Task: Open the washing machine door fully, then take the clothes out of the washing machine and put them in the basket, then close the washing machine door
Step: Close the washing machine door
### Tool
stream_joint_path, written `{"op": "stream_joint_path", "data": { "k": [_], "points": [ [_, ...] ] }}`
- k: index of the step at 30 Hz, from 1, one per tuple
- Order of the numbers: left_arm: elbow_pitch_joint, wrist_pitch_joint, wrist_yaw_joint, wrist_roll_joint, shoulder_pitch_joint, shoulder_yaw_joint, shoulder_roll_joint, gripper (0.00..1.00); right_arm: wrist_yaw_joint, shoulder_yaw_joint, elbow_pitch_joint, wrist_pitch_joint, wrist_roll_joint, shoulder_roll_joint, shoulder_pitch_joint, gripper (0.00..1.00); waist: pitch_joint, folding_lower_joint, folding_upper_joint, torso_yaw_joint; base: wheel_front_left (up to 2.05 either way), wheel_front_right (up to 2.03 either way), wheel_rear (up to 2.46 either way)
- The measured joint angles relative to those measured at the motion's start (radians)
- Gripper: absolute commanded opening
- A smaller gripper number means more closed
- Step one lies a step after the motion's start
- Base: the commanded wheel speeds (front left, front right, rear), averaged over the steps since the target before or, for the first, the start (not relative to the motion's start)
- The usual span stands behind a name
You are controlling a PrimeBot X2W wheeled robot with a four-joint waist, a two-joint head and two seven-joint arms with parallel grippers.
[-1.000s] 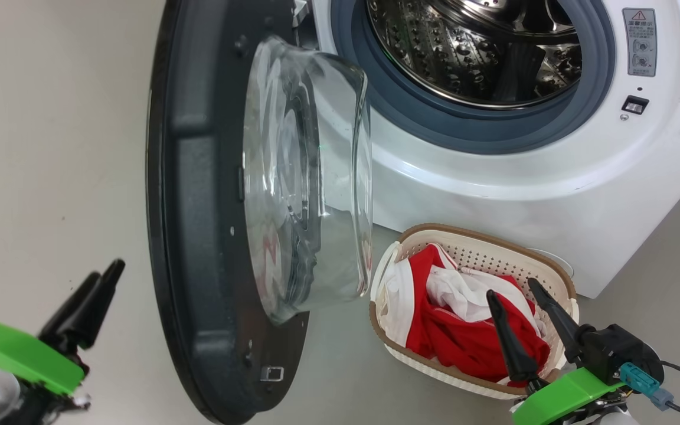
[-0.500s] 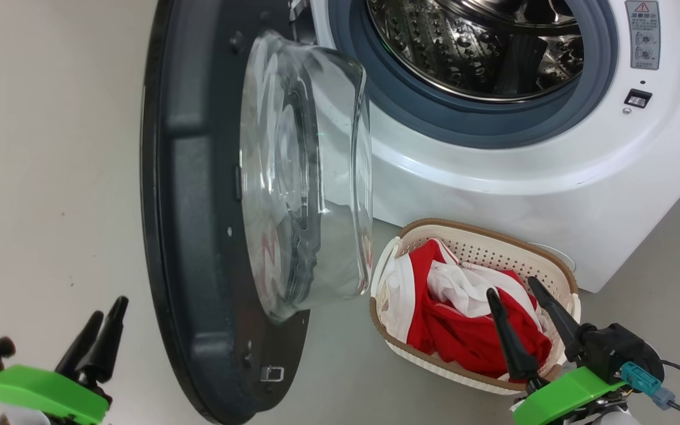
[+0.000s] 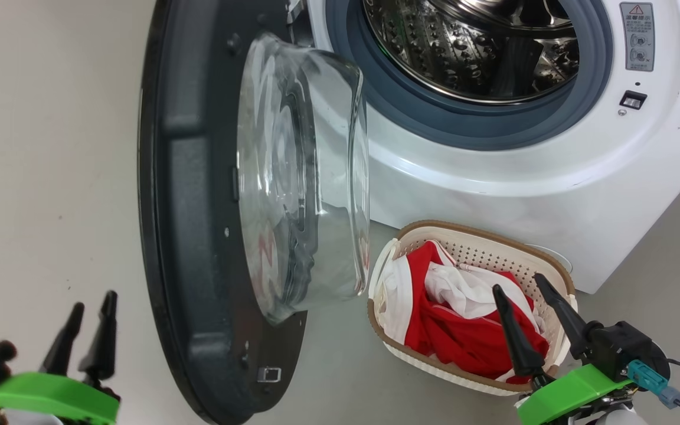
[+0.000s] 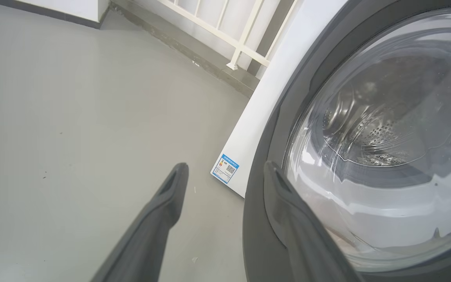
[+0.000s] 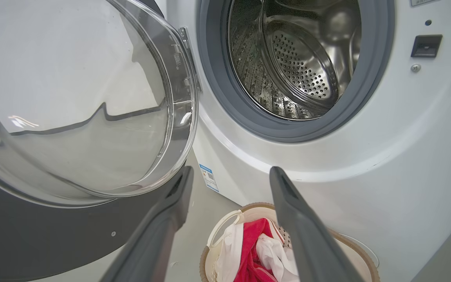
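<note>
Softly crumpled red clothes [image 3: 464,339] in a perforated cream plastic basket [image 3: 487,254].

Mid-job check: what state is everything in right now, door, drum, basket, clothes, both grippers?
washing machine door: swung wide open.
washing machine: drum looks empty where visible.
basket: upright, loaded.
clothes: piled in basket.
left gripper: open, empty.
right gripper: open, empty, by basket.

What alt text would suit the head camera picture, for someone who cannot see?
A white washing machine stands with its door swung open and the visible part of its steel drum bare; red and white clothes lie in a cream basket on the floor before it. The left gripper and right gripper, both open, rise from the bottom corners.
</note>
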Motion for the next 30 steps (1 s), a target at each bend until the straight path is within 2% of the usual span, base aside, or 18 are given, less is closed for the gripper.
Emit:
{"op": "stream_joint_path", "data": {
  "k": [7,15,20,24,30],
  "points": [
    [-0.035,0.0,0.0,0.252,0.061,0.137,-0.087,1.0,0.0,-0.014,-0.005,0.0,0.0,0.0,0.0,1.0,-0.006,0.0,0.0,-0.003,0.0,0.0,0.0],
    [-0.152,0.0,0.0,0.533,0.107,0.306,-0.188,1.0,0.0,-0.04,-0.021,0.0,0.0,0.003,0.006,1.0,-0.013,0.0,0.0,-0.009,0.0,0.0,0.0],
    [-0.217,0.0,0.0,0.629,0.132,0.365,-0.236,1.0,0.0,-0.055,-0.031,0.0,0.0,0.007,0.017,1.0,-0.018,0.0,0.0,-0.013,0.0,0.0,0.0],
    [-0.267,0.0,0.0,0.693,0.151,0.384,-0.254,1.0,0.0,-0.071,-0.047,0.0,0.0,0.01,0.032,1.0,-0.021,0.0,0.0,-0.015,0.0,0.0,0.0],
    [-0.258,0.0,0.0,0.695,0.181,0.396,-0.278,1.0,0.0,-0.079,-0.052,0.0,0.0,0.016,0.054,1.0,-0.031,0.0,0.0,-0.017,0.0,0.0,0.0]
  ]
}}
